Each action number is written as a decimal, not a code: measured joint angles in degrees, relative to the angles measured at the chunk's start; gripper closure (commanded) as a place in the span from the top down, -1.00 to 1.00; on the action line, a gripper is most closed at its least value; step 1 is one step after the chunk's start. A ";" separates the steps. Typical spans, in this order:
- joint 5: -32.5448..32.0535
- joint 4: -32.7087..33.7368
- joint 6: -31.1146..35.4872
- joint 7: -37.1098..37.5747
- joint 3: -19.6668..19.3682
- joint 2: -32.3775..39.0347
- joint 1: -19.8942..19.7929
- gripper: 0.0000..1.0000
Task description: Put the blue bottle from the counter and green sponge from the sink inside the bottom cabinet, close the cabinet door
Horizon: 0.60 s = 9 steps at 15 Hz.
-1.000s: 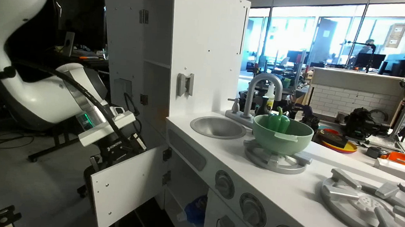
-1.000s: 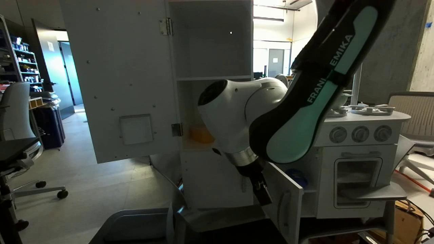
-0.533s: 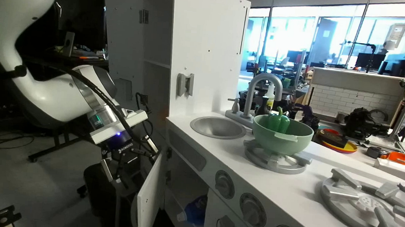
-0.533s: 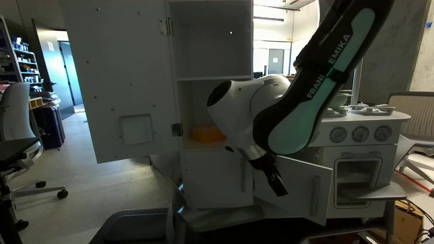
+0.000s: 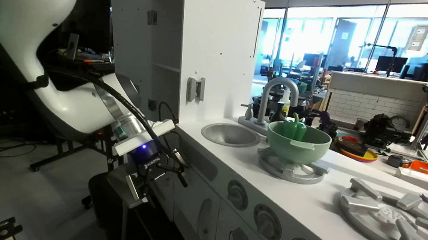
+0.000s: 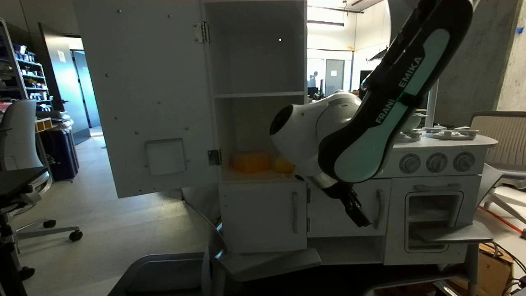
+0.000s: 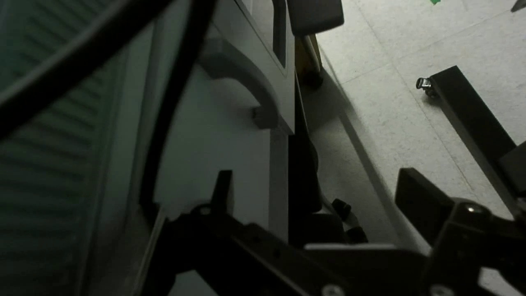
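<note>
The white cabinet door [image 6: 324, 218] lies flat across the front of the bottom cabinet, looking flush with its frame; its grey handle [image 7: 246, 78] also shows in the wrist view. Behind it the cabinet's inside is hidden. Neither the blue bottle nor the green sponge is in view. The round metal sink [image 5: 230, 134] is set into the white counter [image 5: 239, 159]. My gripper [image 5: 167, 191] hangs just in front of the door, beside the handle in an exterior view. Wide apart, its fingers [image 7: 223, 191] hold nothing; whether one touches the door I cannot tell.
A pale green bowl [image 5: 298, 148] with a green pepper [image 5: 294, 130] stands on a burner. The tall cupboard's door [image 6: 144, 102] is swung out wide, with an orange object [image 6: 250, 162] on its lower shelf. Stove knobs [image 5: 237, 194] stick out along the counter's front.
The cabinet door has swung inward from wide out to flat against the front, covering the blue bottle seen inside earlier. My gripper has travelled with it toward the kitchen, staying open.
</note>
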 measured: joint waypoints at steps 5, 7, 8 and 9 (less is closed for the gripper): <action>0.17 0.17 -0.07 0.06 -0.24 0.54 -1.11 1.00; 0.39 0.17 -0.22 0.17 -0.30 0.75 -1.23 1.00; 0.50 0.16 -0.22 0.17 -0.34 0.91 -1.49 1.00; 0.59 0.07 -0.22 0.01 -0.34 0.95 -1.84 1.00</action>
